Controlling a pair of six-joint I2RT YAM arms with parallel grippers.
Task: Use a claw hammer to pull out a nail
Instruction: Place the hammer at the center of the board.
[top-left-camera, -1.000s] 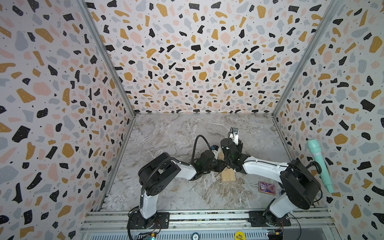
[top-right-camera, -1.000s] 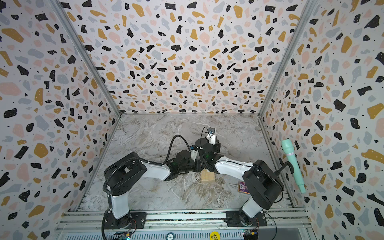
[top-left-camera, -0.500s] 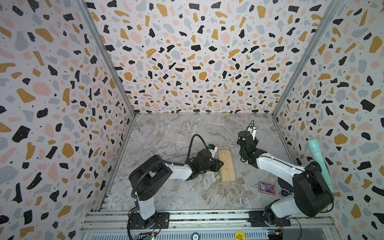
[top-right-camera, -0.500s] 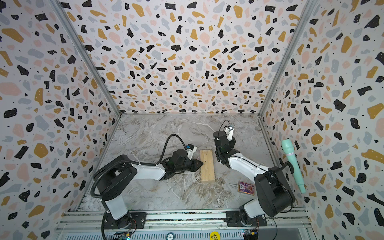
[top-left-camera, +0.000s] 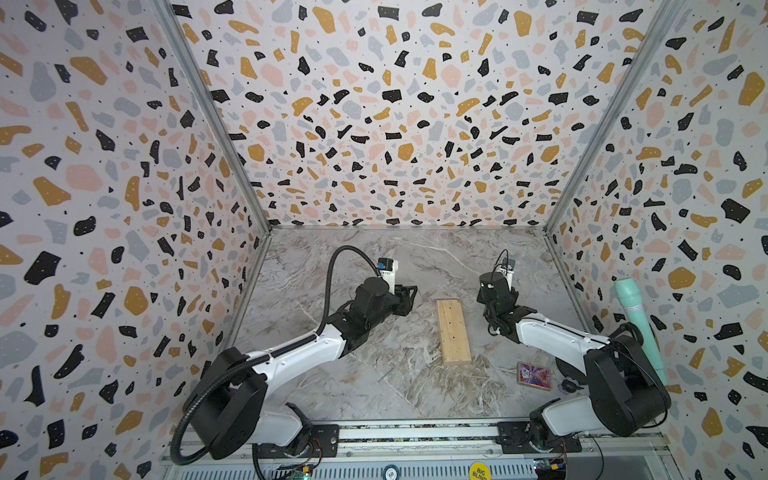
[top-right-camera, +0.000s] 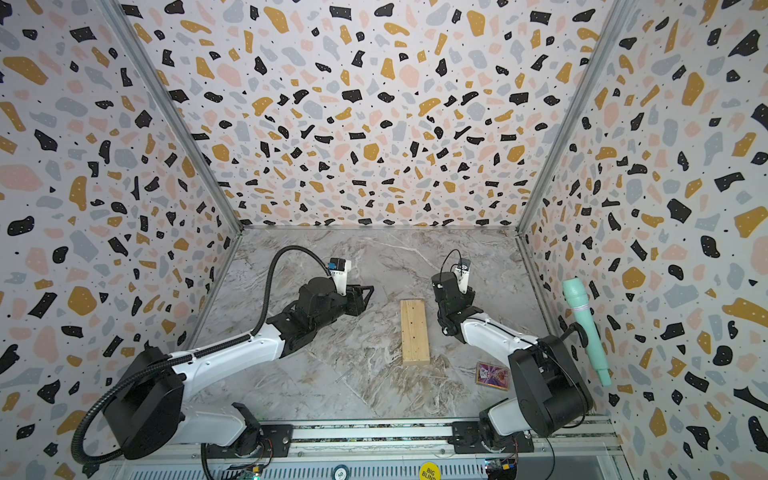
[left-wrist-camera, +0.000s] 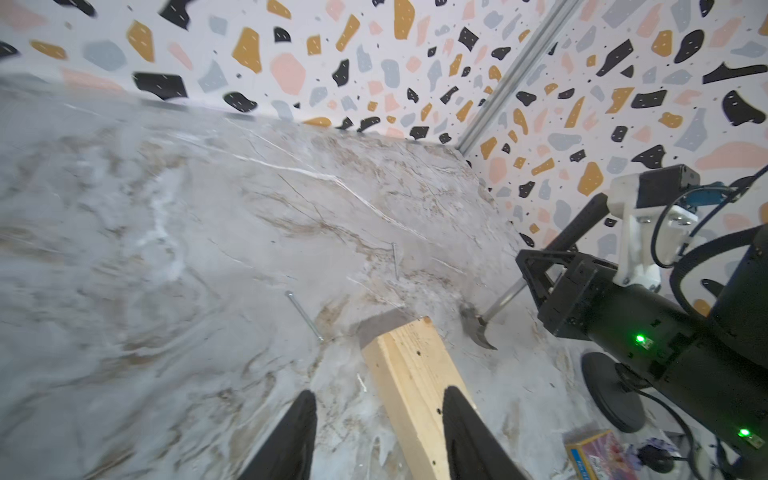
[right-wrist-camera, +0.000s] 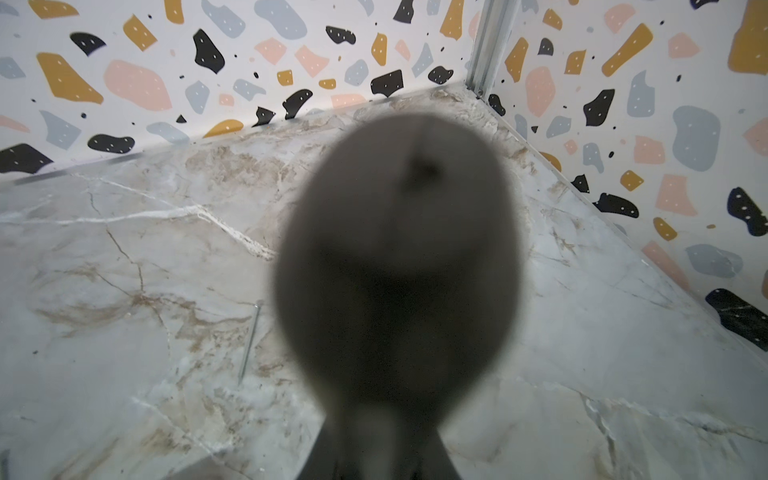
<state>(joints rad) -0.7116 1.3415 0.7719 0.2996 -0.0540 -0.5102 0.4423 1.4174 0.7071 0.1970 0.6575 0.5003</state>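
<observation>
A pale wooden block (top-left-camera: 454, 332) (top-right-camera: 414, 332) lies on the marble floor between the arms; its top shows only small holes. My left gripper (top-left-camera: 409, 297) (left-wrist-camera: 378, 415) hovers left of it, open, with nothing between the fingers and the block's end (left-wrist-camera: 411, 374) seen past them. My right gripper (left-wrist-camera: 536, 270), on the block's right, is shut on the claw hammer: black handle (left-wrist-camera: 577, 224) above the jaws, silvery shaft and claw (left-wrist-camera: 478, 328) pointing down near the block's far corner. Its blurred handle butt (right-wrist-camera: 399, 257) fills the right wrist view. Two loose nails (left-wrist-camera: 305, 316) (left-wrist-camera: 395, 259) lie on the floor.
A long mint-green cylinder (top-left-camera: 636, 324) (top-right-camera: 586, 328) hangs on the right wall. A small purple card box (top-left-camera: 534, 376) (top-right-camera: 492, 376) lies on the floor by the right arm's base. Terrazzo walls close in three sides.
Both grippers were together over the block and have drawn apart, left arm leftward, right arm rightward with the hammer. The left jaws have opened and the block lies uncovered.
</observation>
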